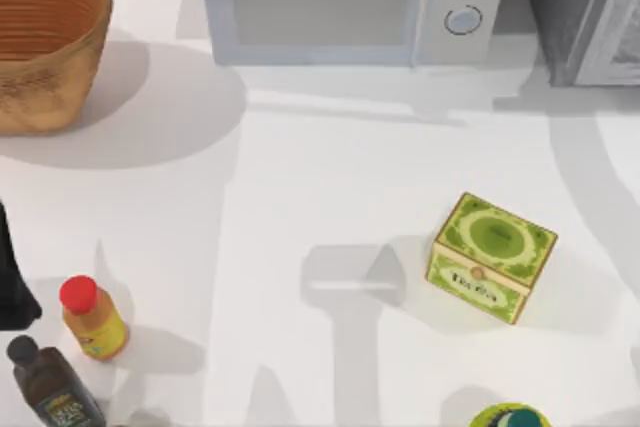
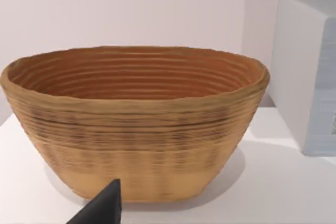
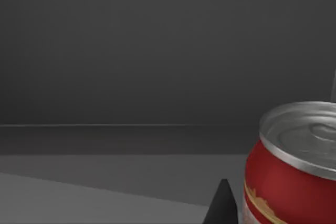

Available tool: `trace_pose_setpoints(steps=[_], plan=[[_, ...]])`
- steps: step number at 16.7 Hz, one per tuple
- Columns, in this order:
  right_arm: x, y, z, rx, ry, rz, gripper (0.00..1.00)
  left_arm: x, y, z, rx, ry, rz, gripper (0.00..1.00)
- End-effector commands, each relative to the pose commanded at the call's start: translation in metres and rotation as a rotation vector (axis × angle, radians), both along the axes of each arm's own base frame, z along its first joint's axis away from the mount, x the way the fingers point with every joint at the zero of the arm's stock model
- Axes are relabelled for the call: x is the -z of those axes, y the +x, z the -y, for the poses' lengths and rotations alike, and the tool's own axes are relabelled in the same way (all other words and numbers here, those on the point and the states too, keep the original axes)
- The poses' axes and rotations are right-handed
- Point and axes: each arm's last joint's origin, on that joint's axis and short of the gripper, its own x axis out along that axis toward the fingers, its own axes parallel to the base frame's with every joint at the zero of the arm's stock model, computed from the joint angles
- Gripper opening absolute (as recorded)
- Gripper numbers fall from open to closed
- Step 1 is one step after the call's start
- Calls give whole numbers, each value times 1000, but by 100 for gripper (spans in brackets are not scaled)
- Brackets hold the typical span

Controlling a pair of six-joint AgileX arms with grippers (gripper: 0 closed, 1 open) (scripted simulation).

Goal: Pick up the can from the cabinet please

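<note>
Right gripper (image 3: 223, 203) fingertip stands just beside the can (image 3: 291, 166).

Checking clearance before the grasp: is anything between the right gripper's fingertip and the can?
Nothing. In the right wrist view one dark fingertip stands just beside the red can, with only bare grey cabinet floor in the narrow gap.

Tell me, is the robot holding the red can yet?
It cannot be told: the can sits right beside one right gripper fingertip, but no grip shows.
</note>
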Motion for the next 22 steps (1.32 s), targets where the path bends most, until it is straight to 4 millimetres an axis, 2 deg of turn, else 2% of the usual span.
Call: trace_pose_setpoints(steps=[4, 7, 10, 17, 20, 22], plan=[[29, -22, 10, -10, 4, 12, 0, 0, 0, 0, 0, 0, 0, 100], [71, -40, 20, -15, 0, 0, 0, 0, 0, 0, 0, 0, 0, 100], [130, -55, 29, -16, -7, -29, 0, 0, 0, 0, 0, 0, 0, 100], [289, -80, 44, -13, -12, -76, 0, 0, 0, 0, 0, 0, 0, 100], [341, -83, 47, -12, -9, -63, 0, 0, 0, 0, 0, 0, 0, 100], [364, -83, 48, -12, -8, -47, 0, 0, 0, 0, 0, 0, 0, 100]])
